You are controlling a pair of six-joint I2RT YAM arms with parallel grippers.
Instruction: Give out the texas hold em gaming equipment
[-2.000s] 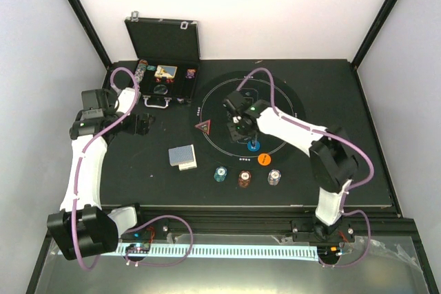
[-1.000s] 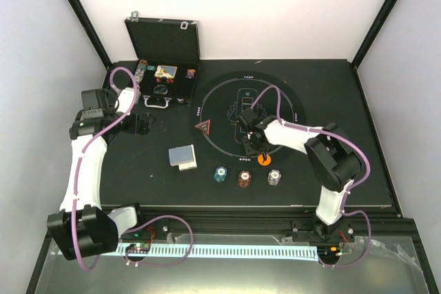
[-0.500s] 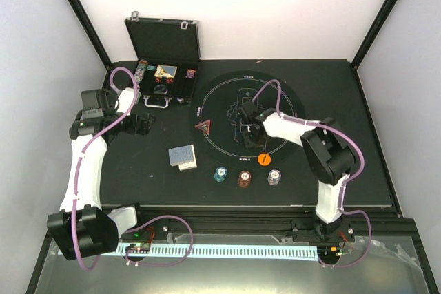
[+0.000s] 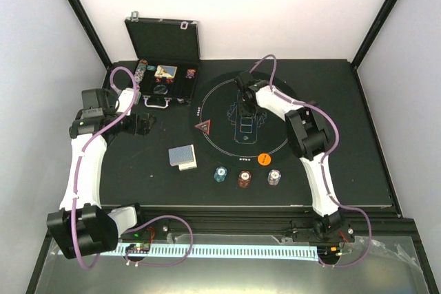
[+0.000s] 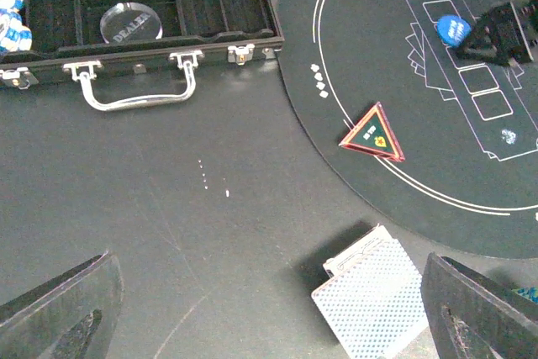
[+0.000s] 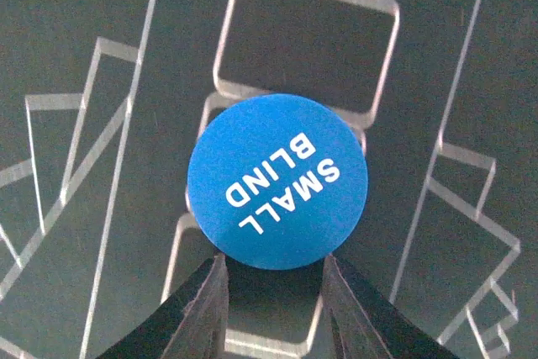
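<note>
Your right gripper (image 6: 273,261) is out over the middle of the mat (image 4: 217,105), and its wrist camera looks straight down on the blue disc (image 6: 277,181). The disc is face up with SMALL BLIND readable, held over the row of printed card boxes. The fingers (image 6: 197,317) are drawn about halfway in, one tip touching each side of the disc's near rim. That's a real pinch, not just a bracket. Taking it by the near edge makes sense to me: the label is left in view, and you can set it down without covering the spot. Your left gripper (image 5: 269,262) hangs spread wide with nothing in it, over bare table (image 5: 168,208) between the case (image 5: 151,50) and the cards (image 5: 370,308). I'd call that parked, out of the right arm's way yet close to the deck for dealing. The rest is laid out on the near side. The red triangle (image 4: 204,127) lies on the outline at the mat's left, and the orange disc (image 4: 264,158) on the outline nearest you. The teal chip (image 4: 220,173), red-brown chip (image 4: 244,178) and white chip (image 4: 274,177) sit in a spaced row just off the mat, which reads to me as one stake per seat.
</note>
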